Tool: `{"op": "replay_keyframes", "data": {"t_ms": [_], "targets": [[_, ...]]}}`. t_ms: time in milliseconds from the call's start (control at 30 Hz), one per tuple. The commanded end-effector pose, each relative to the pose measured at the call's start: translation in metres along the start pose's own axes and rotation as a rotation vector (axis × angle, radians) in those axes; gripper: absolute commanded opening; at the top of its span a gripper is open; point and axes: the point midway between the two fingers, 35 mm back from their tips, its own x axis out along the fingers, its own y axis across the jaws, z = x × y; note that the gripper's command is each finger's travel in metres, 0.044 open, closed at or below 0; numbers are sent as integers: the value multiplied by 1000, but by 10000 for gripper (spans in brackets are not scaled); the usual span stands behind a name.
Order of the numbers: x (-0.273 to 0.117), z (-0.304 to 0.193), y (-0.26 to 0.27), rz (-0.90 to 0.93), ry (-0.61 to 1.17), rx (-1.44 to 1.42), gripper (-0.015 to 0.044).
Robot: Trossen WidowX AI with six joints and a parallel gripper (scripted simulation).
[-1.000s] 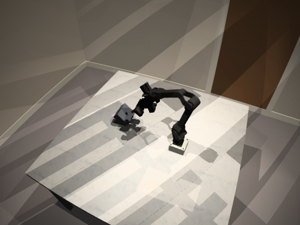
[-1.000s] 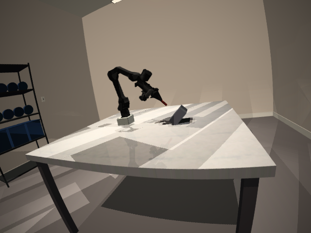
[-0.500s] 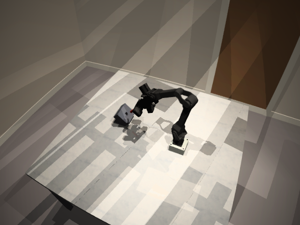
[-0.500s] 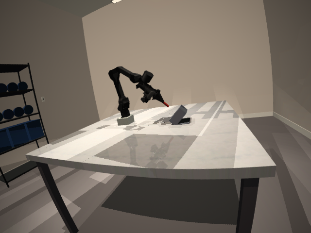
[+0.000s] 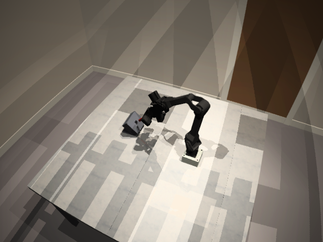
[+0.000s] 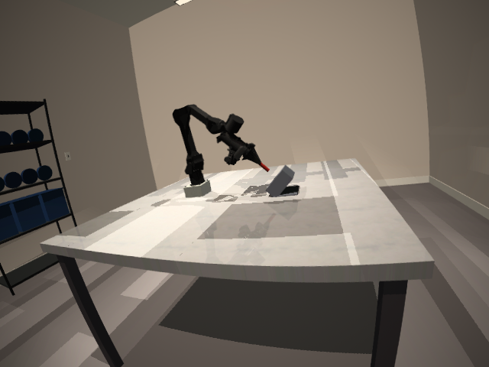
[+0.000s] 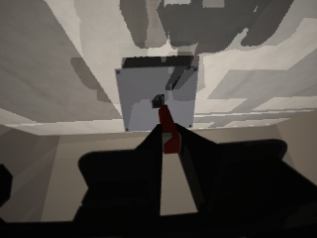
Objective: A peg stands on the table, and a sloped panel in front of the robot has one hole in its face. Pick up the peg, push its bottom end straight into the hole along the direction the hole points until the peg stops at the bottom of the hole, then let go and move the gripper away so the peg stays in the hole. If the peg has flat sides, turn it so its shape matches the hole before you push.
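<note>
I have the red peg [image 5: 140,119] [image 6: 264,167] [image 7: 168,130] pinched in the gripper [image 5: 146,120] [image 6: 260,162] [image 7: 166,127], its free end just short of the panel [image 5: 132,123] [image 6: 280,181] [image 7: 139,89] and above the desk [image 5: 182,203] [image 6: 237,270]. In my wrist view the tip sits just beside the 1 hole [image 5: 136,121] [image 7: 158,101], so pushing off-line could jam it on the panel's rim. If its flats are turned wrong, it could wedge or slip in my grip.

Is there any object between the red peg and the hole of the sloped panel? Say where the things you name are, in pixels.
Nothing visible stands between the red peg [image 5: 140,119] [image 6: 264,167] [image 7: 167,124], held in the tool [image 5: 143,120] [image 6: 260,163] [image 7: 166,127], and the hole [image 7: 158,101] in the sloped panel [image 5: 131,122] [image 6: 280,181] [image 7: 139,89].
</note>
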Motion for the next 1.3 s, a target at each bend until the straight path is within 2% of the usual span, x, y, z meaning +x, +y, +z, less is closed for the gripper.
{"op": "replay_keyframes", "data": {"t_ms": [0, 967, 1267], "targets": [[3, 1, 2, 7, 2, 6, 0], [33, 2, 4, 10, 24, 9, 0], [30, 4, 2, 4, 18, 7, 0]]}}
